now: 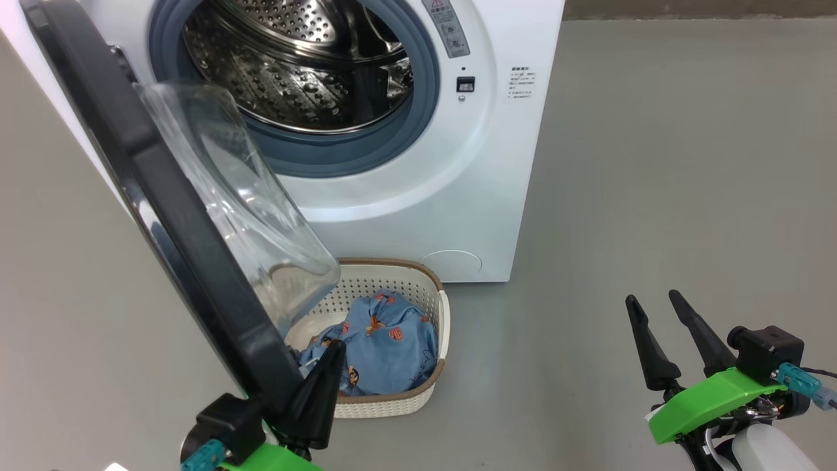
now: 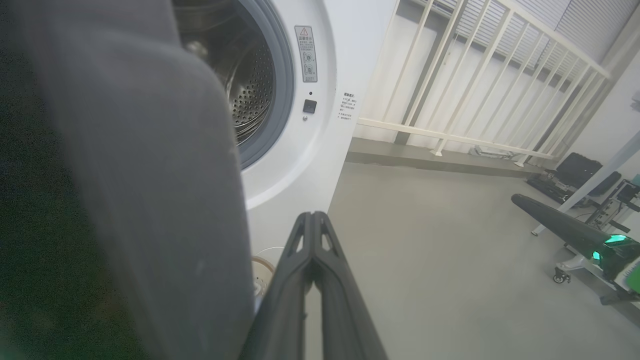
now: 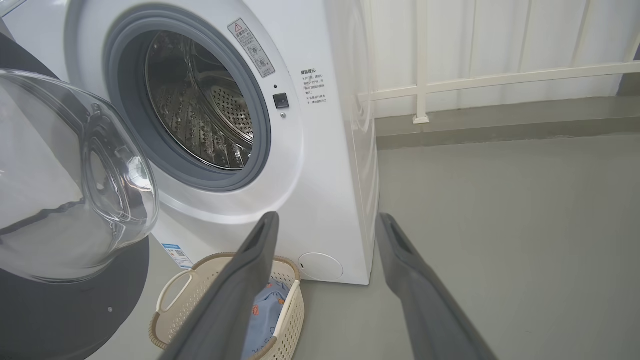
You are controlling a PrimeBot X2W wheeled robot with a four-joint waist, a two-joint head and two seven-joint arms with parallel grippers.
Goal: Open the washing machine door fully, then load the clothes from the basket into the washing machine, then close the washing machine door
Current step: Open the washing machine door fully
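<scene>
Head view: washing machine door [image 1: 163, 216] stands open, I judge only part-way. Left fingers [image 1: 314, 399] clenched empty at its lower edge, right fingers [image 1: 644, 347] spread, idle. Clothes [image 1: 386, 340] sit in basket [image 1: 445, 314] below the door; further opening, loading and closing remain.

There is one washing machine [image 1: 418, 216]. It has one round door [image 1: 163, 196], and the door has one glass bowl [image 1: 248, 196]. The machine also has one small round cap [image 1: 451, 261] low on its front. There is one basket [image 1: 392, 405] with one heap of blue clothes [image 1: 392, 347]; I cannot tell how many pieces are in the heap. There are two grippers, the left gripper [image 1: 335, 350] and the right gripper [image 1: 652, 297]. Each has two dark fingers [image 1: 647, 347]. There is one white railing [image 3: 500, 79].
</scene>
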